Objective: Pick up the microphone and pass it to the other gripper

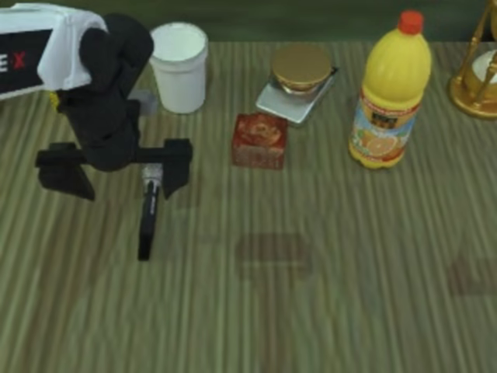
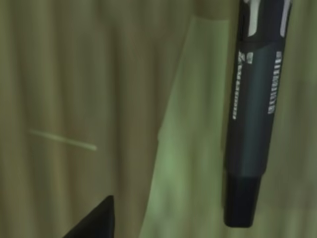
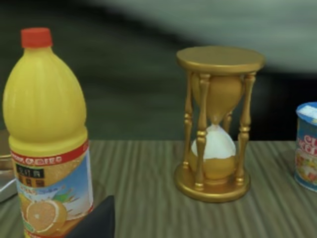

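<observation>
Lying flat on the table (image 1: 326, 311) at the top view's left, the microphone (image 1: 147, 217) has its long axis nearly along the view's vertical, with the grey head under the left gripper (image 1: 116, 167) and the black handle pointing toward the lower edge. The left gripper's fingers (image 1: 177, 165) are spread wide apart, gripping nothing. The right gripper is outside the top view, and I cannot tell the state of its fingers.

The surface (image 1: 342, 311) is a plank top with fine lengthwise stripes in olive green and tan, broken by several darker brownish patches near its middle and right side. Beyond its far edge lies a dark, plain green-grey backdrop (image 3: 124, 74), brightening to pale grey at the upper right. Lighting is soft and even, with faint shadows
</observation>
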### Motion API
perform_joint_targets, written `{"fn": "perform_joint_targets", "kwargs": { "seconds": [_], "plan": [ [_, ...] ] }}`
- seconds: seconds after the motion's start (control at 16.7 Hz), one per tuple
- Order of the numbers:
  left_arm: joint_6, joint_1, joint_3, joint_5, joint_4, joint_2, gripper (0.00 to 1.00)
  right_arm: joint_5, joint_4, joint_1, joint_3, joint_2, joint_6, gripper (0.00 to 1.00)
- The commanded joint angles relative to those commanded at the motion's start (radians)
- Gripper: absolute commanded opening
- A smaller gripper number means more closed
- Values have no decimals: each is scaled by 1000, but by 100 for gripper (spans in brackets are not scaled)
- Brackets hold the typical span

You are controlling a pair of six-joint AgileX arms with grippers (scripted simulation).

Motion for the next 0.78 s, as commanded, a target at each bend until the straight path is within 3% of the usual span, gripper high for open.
{"fn": "perform_joint_targets", "kwargs": {
  "seconds": [0.18,0.54,0.78],
  "plan": [
    [2,-2,-16,0,39,29,100,0,0,0,0,0,0,100],
    [2,-5,-101,1,288,181,100,0,0,0,0,0,0,100],
    [2,-5,-116,2,324,209,100,0,0,0,0,0,0,100]
  ]
}}
